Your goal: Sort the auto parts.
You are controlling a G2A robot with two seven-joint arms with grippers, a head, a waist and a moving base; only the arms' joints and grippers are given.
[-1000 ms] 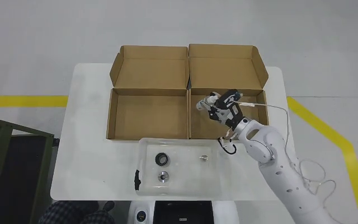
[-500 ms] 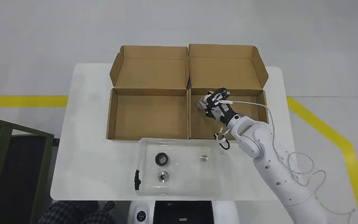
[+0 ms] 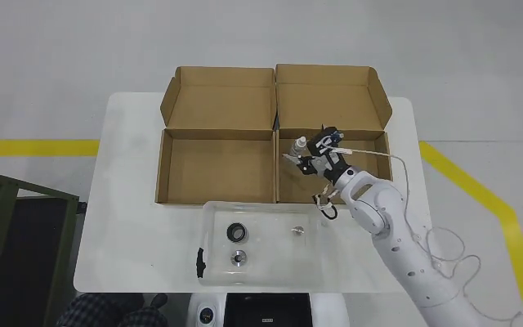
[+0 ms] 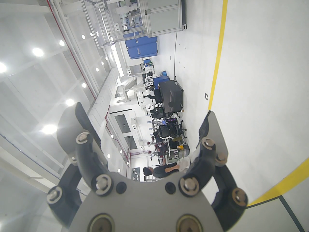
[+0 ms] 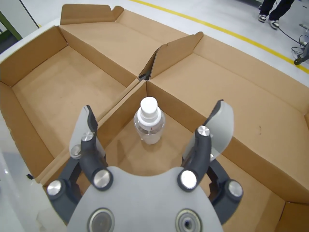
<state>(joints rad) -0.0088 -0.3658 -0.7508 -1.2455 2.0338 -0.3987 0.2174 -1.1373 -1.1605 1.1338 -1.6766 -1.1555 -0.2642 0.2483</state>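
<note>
In right box (image 5: 217, 92), bottle (image 5: 149, 124) upright.

From above, the right arm (image 3: 384, 225) covers the near right corner of the right box (image 3: 291, 185), so we cannot see the floor or wall there. The bottle (image 3: 297, 145) is small and runs into the right tool (image 3: 314, 154), leaving its outline unclear to us. In the clear tray (image 3: 270, 276), a dark ring (image 3: 237, 232), a round metal piece (image 3: 238, 259), a smaller metal piece (image 3: 298, 230) and a black item (image 3: 198, 263) at the rim are too small for us to name. In the right wrist view, the tool's own plate hides the nearest box floor. There the left box (image 5: 60, 78) and the right box both run off the picture's edges.
</note>
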